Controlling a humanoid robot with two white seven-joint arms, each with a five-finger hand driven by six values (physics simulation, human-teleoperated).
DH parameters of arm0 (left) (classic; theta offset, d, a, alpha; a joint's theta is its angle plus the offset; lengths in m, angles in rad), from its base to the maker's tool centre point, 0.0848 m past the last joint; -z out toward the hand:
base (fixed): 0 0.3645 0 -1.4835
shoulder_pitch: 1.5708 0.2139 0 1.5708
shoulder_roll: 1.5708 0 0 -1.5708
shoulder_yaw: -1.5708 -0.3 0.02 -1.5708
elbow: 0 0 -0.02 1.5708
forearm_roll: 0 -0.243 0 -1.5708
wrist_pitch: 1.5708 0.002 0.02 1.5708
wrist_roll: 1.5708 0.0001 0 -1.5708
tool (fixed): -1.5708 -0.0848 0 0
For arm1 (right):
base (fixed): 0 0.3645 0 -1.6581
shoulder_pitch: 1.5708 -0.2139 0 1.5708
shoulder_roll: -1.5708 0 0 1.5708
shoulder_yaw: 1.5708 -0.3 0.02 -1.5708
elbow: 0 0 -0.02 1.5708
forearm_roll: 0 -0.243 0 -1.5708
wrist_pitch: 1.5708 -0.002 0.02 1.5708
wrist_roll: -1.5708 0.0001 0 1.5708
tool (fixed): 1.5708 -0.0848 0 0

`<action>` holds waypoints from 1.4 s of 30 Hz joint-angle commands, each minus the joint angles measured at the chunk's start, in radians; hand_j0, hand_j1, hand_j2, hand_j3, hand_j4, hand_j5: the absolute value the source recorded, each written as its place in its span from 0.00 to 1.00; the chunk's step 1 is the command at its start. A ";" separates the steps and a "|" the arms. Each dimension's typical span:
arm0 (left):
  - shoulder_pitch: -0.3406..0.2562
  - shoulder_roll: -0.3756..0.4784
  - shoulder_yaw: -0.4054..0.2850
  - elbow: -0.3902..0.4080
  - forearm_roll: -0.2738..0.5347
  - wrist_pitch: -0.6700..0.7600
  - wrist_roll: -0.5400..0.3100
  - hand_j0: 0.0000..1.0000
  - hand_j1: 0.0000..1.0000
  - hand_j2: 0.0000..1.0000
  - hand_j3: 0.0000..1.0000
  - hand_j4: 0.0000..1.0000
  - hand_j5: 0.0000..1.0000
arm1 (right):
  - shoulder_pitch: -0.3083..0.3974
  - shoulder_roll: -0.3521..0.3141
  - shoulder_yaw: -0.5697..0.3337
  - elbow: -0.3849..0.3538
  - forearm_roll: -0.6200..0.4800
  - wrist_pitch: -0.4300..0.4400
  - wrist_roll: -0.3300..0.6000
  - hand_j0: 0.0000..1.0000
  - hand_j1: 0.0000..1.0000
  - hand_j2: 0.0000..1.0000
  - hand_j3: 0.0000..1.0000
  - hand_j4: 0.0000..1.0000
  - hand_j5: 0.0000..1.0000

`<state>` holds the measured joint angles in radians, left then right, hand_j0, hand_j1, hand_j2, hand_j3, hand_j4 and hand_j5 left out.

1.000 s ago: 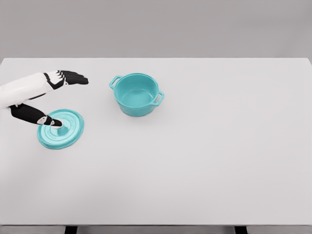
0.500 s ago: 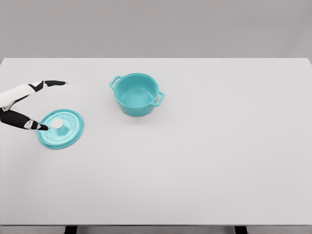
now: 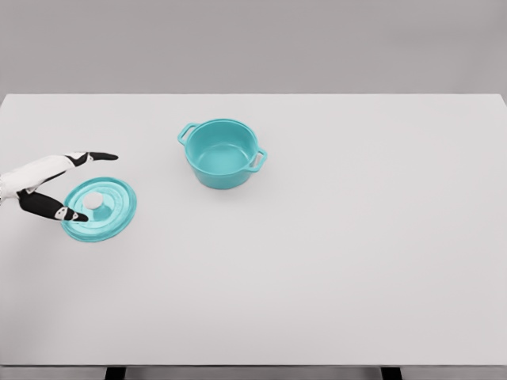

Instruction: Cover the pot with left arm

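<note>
A teal pot [image 3: 223, 153] with two side handles stands uncovered on the white table [image 3: 333, 253], left of the middle toward the back. Its teal lid [image 3: 100, 209] lies flat at the left, with a pale knob [image 3: 94, 201] in its centre. My left hand [image 3: 87, 185] comes in from the left edge and hovers over the lid's left side, open. One black fingertip [image 3: 107, 156] points right above the lid, and the thumb tip [image 3: 77, 215] sits over the lid just in front of the knob. Nothing is held. The right arm is out of view.
The left hand pulled back to the left off the lid knob, then came forward again a little and lower. Lid and pot have stayed put.
</note>
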<state>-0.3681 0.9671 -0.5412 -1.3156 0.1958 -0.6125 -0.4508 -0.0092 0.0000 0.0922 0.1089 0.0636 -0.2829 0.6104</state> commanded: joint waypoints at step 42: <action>-0.058 -0.059 -0.056 0.168 -0.049 0.002 0.009 0.86 0.86 0.86 0.86 0.86 0.86 | 0.000 0.000 0.000 0.000 0.001 -0.001 0.000 1.00 1.00 1.00 1.00 1.00 1.00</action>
<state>-0.4249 0.9078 -0.5969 -1.1482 0.1404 -0.6127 -0.4426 -0.0092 0.0000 0.0922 0.1089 0.0636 -0.2828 0.6104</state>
